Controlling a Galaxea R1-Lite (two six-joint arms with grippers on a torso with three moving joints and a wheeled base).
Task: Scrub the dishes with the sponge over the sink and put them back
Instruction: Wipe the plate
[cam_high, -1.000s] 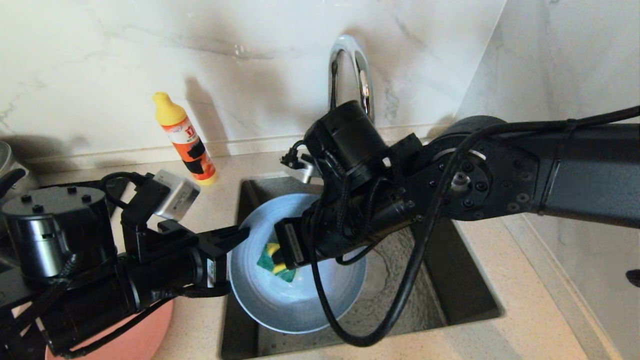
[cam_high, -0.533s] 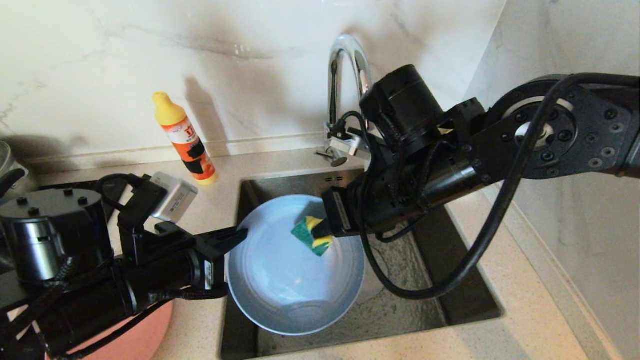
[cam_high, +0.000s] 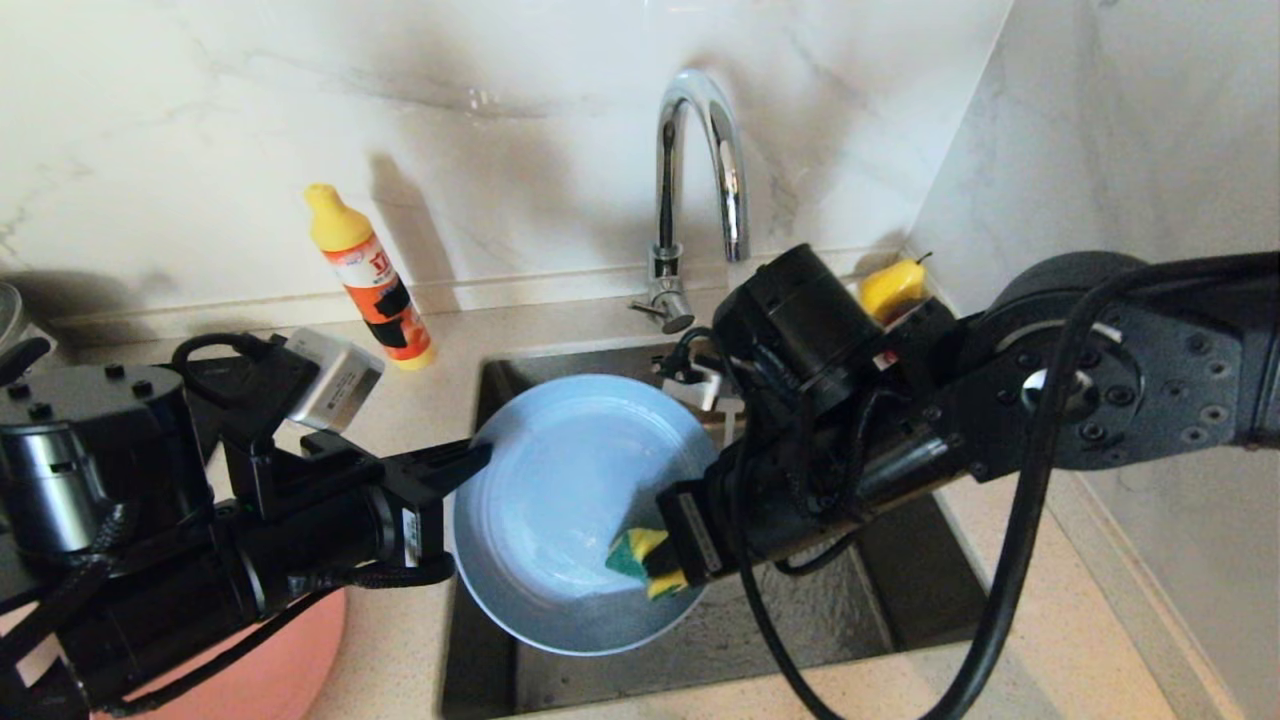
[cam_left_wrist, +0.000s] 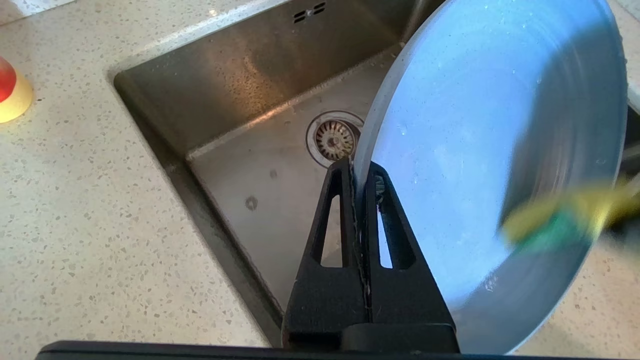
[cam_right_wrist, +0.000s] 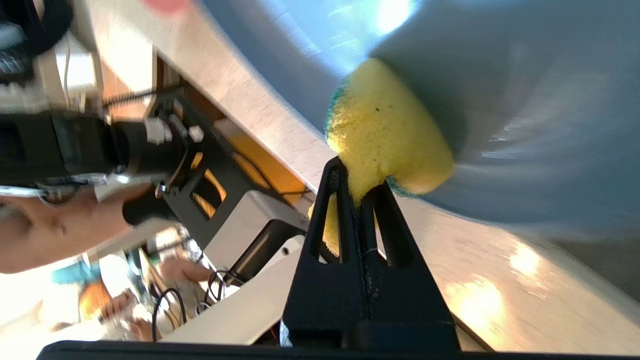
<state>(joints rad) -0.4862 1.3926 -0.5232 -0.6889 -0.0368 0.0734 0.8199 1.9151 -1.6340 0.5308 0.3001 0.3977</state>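
A wide grey-blue plate (cam_high: 560, 500) hangs tilted over the steel sink (cam_high: 900, 600), its left rim pinched in my shut left gripper (cam_high: 478, 462). In the left wrist view the plate (cam_left_wrist: 465, 150) rises from the closed gripper (cam_left_wrist: 357, 172), with the drain (cam_left_wrist: 332, 140) below. My right gripper (cam_high: 672, 560) is shut on the yellow-and-green sponge (cam_high: 638, 560), which presses the plate's lower right inner face. The right wrist view has the sponge (cam_right_wrist: 385, 130) squeezed in the gripper (cam_right_wrist: 357, 187) against the plate (cam_right_wrist: 525, 100). A salmon-pink plate (cam_high: 270, 670) lies on the counter at lower left.
An orange and yellow detergent bottle (cam_high: 370, 285) stands on the counter left of the sink. The chrome gooseneck tap (cam_high: 690, 190) rises behind the basin. A yellow object (cam_high: 892, 287) sits in the back right corner by the marble wall.
My right gripper swept the sponge from the plate's middle up to its upper right, then down to its lower right edge. The left gripper kept the plate held, with a slight shift.
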